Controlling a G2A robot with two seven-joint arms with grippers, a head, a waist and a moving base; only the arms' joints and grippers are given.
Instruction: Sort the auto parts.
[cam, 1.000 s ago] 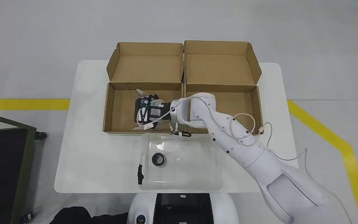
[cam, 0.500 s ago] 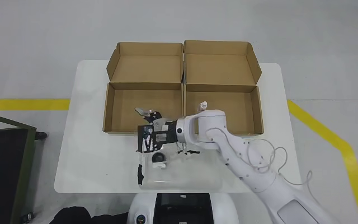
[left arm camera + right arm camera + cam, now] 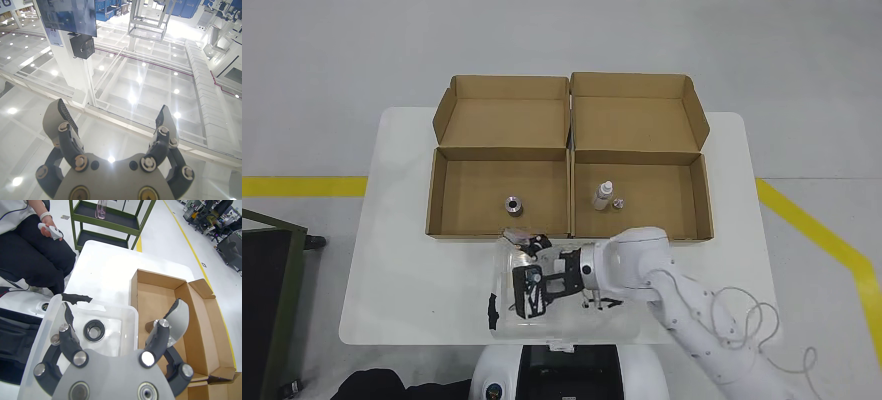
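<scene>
My right gripper hangs open over the left end of the clear plastic tray, with nothing between its fingers. In the right wrist view the right gripper has one finger over the tray and the other over the left cardboard box. A black ring lies on the tray floor just ahead of the palm. A small metal cylinder sits in the left box. The right box holds a white bottle-shaped part and a tiny part. My left gripper is open and points up at the ceiling.
Both boxes stand side by side behind the tray with their lids folded back. A strip of black tape sticks to the tray's left rim. A green cart stands off the table's left side. Bare white table lies left of the tray.
My right gripper has drawn back from above the left box to over the tray. The metal cylinder now shows on the left box floor.
</scene>
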